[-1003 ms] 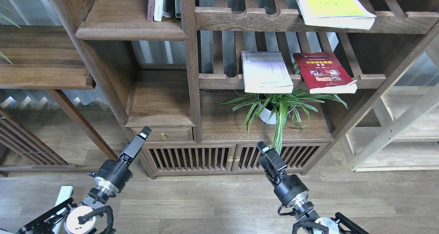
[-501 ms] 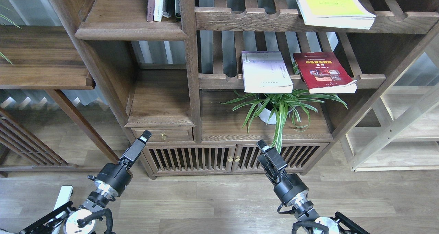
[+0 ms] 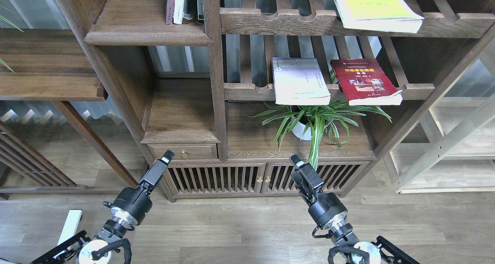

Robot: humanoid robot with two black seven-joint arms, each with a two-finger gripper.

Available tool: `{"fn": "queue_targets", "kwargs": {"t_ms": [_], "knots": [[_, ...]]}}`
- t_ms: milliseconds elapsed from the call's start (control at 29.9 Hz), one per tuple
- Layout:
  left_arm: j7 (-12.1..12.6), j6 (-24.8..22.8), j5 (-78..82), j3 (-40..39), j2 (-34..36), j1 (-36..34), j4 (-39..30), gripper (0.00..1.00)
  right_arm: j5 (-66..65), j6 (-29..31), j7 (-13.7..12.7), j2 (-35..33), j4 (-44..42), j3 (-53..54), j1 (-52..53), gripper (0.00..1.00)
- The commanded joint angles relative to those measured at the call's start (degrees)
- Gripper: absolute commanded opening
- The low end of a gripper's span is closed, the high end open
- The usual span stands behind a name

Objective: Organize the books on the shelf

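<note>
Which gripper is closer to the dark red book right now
Right. The right gripper sits below the dark red book, slightly left; the left gripper is far off to its left.

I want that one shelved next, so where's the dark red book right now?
In the head view, the dark red book lies flat on the slatted rack right of centre, beside the white-lavender book and above the potted plant.

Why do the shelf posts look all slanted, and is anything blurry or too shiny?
Head view: the wide lens splays the dark-brown wooden bookcase posts outward toward the edges; focus is sharp, so the yellow title on the dark red book shows but is too small to read; soft daylight, faint sheen on the grey wood-plank floor, no harsh glare.
</note>
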Motion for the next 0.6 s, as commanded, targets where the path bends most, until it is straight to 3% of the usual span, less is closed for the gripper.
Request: {"fn": "queue_targets", "kwargs": {"t_ms": [0, 568], "knots": [[0.0, 0.0, 0.04, 0.1, 0.0, 0.09, 0.0, 0.99, -0.03, 0.0, 0.0, 0.02, -0.1, -0.04, 0.32, 1.0], [0.0, 0.0, -0.05, 0.1, 0.0, 0.26, 0.09, 0.99, -0.03, 0.0, 0.09, 0.46, -0.36, 0.05, 0.23, 1.0]]}}
